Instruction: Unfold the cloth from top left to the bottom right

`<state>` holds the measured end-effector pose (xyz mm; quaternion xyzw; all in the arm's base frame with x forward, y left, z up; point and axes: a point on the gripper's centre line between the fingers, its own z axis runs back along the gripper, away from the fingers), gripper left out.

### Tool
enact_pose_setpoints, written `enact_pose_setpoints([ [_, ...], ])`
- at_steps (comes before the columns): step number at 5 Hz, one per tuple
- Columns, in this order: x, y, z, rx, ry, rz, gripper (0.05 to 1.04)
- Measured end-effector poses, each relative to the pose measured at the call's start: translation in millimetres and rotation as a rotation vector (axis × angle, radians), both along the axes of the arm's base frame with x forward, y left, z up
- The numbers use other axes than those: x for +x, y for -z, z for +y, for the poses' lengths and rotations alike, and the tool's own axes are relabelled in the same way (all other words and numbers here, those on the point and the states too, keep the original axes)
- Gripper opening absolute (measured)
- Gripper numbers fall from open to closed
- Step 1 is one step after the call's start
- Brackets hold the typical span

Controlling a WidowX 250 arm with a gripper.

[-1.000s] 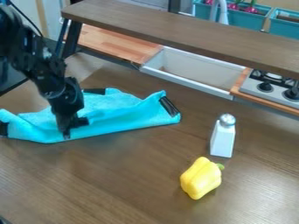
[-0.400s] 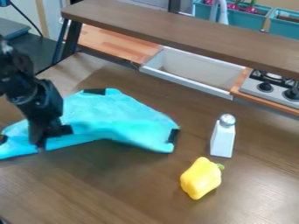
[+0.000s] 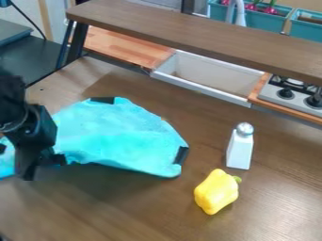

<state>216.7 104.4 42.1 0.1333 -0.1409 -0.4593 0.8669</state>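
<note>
Well, at the far left the black arm (image 3: 12,101) comes in and its gripper (image 3: 39,167) hangs over the front edge of the cloth (image 3: 119,136); I cannot tell whether it is open or closed. The turquoise cloth lies on the left half of the desk (image 3: 125,212), partly hidden by the arm, its right part spread fairly broad, with one black patch (image 3: 102,100) on its back edge and another black patch (image 3: 181,155) at its right end. Behind sits a white sink (image 3: 198,90). Right of the cloth, the yellow pepper (image 3: 217,192) lies near the upright white shaker (image 3: 239,148); beyond, farthest right, is the stove (image 3: 290,96).
</note>
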Motion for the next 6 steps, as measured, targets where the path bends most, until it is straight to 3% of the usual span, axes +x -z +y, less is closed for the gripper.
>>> enact_pose_setpoints([
  [3, -25, 11.9, -44, 0.084, -0.007, 0.107, 0.056],
  [6, -19, 23.3, -84, 0.085, -0.040, 0.186, 0.088],
])
